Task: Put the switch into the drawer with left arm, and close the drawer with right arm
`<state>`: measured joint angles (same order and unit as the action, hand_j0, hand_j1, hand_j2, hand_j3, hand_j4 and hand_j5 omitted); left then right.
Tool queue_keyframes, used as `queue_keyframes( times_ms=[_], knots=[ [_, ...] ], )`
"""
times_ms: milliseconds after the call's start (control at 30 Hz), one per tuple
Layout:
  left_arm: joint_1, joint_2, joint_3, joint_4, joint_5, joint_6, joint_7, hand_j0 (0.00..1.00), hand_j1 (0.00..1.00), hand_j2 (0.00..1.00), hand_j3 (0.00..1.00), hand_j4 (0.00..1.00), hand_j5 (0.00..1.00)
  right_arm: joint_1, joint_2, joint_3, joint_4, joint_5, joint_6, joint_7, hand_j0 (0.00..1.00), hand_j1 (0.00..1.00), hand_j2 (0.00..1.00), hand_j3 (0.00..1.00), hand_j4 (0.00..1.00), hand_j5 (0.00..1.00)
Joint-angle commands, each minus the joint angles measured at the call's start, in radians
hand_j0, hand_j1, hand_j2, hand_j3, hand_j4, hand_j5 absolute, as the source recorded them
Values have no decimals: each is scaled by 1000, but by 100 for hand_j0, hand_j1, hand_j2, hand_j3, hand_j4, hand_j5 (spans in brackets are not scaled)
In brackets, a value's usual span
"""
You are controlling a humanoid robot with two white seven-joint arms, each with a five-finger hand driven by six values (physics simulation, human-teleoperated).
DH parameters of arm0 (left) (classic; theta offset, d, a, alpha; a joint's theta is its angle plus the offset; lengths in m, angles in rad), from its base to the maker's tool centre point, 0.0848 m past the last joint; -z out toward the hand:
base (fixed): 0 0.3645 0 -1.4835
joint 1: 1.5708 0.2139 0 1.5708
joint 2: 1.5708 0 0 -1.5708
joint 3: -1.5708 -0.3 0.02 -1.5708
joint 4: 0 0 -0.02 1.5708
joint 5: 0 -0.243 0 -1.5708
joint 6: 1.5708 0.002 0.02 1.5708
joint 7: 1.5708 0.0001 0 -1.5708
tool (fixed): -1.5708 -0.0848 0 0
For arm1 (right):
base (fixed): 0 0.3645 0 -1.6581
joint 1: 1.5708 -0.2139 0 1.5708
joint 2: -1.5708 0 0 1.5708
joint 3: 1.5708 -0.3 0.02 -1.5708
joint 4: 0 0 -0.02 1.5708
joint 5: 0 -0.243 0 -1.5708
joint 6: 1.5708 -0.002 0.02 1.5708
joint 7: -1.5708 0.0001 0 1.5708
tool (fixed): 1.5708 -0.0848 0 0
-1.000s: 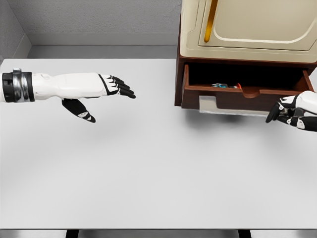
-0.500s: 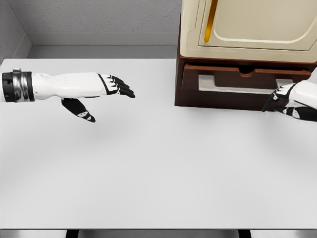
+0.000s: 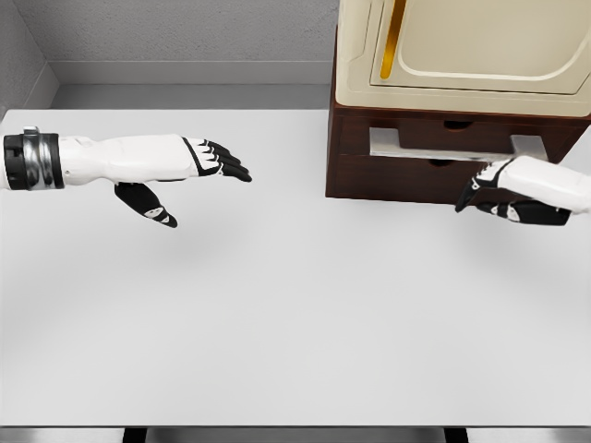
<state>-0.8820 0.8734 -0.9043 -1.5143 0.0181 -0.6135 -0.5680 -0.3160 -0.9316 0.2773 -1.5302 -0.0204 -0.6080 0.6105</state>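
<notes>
Now that the drawer (image 3: 452,152) has slid shut, right hand (image 3: 503,194) curled empty against it, left hand (image 3: 199,166) hovers open; task looks finished.

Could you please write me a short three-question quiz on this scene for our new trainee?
1. True or false: the drawer of the cabinet is shut flush.
2. Which hand is nearer the drawer front? A. left hand B. right hand
3. Fill in: the left hand hovers over the white ____ with its fingers spread, holding nothing.

Key
1. True; the switch cannot be seen anywhere.
2. B; it hangs just in front of the drawer, fingers curled, whether touching cannot be told.
3. table
</notes>
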Motion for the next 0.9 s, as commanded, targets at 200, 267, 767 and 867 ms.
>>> queue_keyframes(
  times_ms=[200,267,767,867],
  knots=[
    [-2,1,1,-1,6,3,0,100,100,100,100,100,100,58,-9,13,-131,27,-3,0,100,100,100,100,100,100],
    [-2,-1,1,-3,8,3,0,100,100,100,100,100,100,89,-10,31,-183,65,-3,0,100,100,100,100,100,100],
    [25,1,-1,-3,6,3,2,100,100,100,100,100,100,97,-12,57,-194,68,-3,0,100,100,100,100,100,100],
    [25,6,1,-3,8,3,2,100,100,100,100,100,100,97,-12,57,-194,68,-3,0,100,100,100,100,100,100]
  ],
)
